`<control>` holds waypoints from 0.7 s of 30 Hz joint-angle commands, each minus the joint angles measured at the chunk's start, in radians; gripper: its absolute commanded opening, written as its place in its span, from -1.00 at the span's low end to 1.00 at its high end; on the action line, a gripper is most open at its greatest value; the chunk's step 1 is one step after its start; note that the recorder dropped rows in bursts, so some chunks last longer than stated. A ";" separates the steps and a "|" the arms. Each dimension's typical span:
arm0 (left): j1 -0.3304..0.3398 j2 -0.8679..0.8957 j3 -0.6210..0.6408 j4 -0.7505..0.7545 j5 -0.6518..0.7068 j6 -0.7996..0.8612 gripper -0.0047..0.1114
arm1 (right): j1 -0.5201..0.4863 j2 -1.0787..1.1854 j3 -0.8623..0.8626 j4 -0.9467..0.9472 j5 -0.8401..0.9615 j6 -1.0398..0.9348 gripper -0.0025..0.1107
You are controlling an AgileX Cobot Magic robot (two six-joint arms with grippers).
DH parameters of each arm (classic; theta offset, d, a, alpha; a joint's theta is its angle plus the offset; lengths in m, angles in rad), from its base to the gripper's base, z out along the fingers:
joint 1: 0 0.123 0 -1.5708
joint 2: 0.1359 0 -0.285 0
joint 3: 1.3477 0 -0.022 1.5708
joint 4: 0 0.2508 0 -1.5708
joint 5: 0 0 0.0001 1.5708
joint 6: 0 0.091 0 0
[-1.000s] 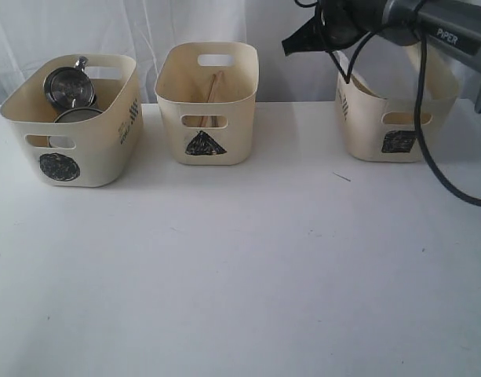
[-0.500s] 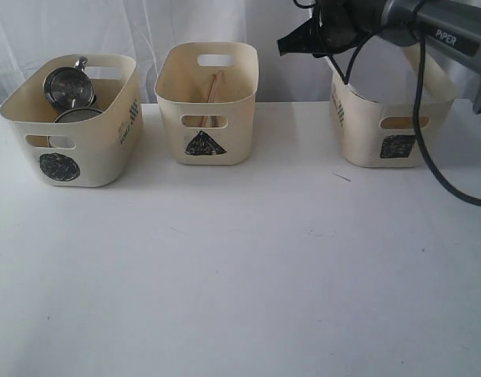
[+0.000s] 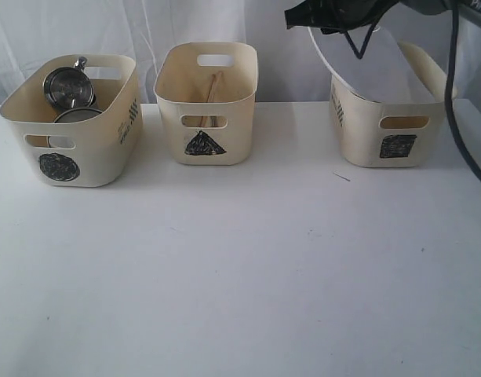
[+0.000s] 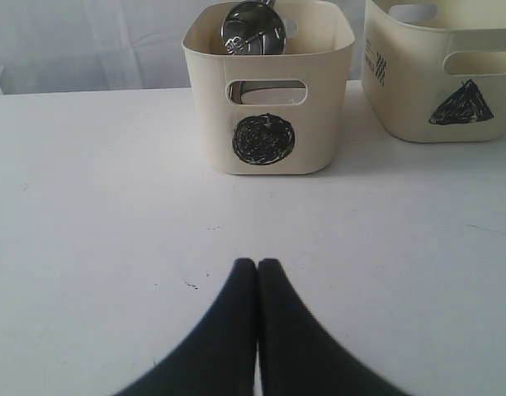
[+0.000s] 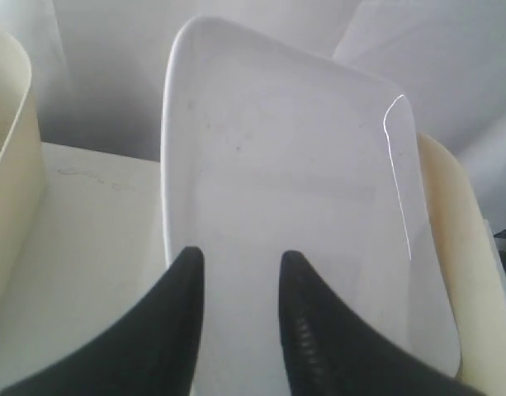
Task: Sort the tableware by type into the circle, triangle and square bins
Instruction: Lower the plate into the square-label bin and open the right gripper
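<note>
Starting nearest: left gripper (image 4: 257,266) sits high over the bench (image 3: 240,275) on the near side, fingers pressed together, nothing in them. Looks parked, clear of the other arm's work. No tableware on the open bench between it and the tubs.

Far edge, three tubs in a row:
- Circle tub (image 3: 91,157), far-left corner: steel mug (image 3: 68,85) tipped on top, another steel rim (image 3: 77,115) under it. Can't tell if that one is a mug or a bowl.
- Triangle tub (image 3: 224,118), mid far edge: wooden chopsticks (image 3: 214,90) leaning against its back wall. Cutlery not visible from here.
- Square bin (image 3: 366,133), toward the far-right corner: big white plate (image 3: 366,67) standing tilted in it, top half above the rim. It's too large to lie flat, so it leans on the tub wall.

Right gripper (image 5: 240,254) is above the plate's upper edge, fingers apart, plate surface showing in the gap between them. Judging by that, the plate rests on the bin, not on the fingers.

Sorting reads as essentially done.
</note>
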 commanded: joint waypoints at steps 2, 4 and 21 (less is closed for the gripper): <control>0.003 -0.005 0.004 -0.010 0.002 -0.005 -0.92 | -0.004 -0.056 0.038 0.022 0.016 -0.027 -0.42; 0.003 -0.005 0.004 -0.010 0.002 -0.005 -0.92 | -0.009 -0.086 0.086 0.022 0.007 -0.029 -0.42; 0.003 -0.005 0.004 -0.010 0.002 -0.005 -0.92 | -0.034 -0.723 0.984 0.007 -0.318 0.040 -0.77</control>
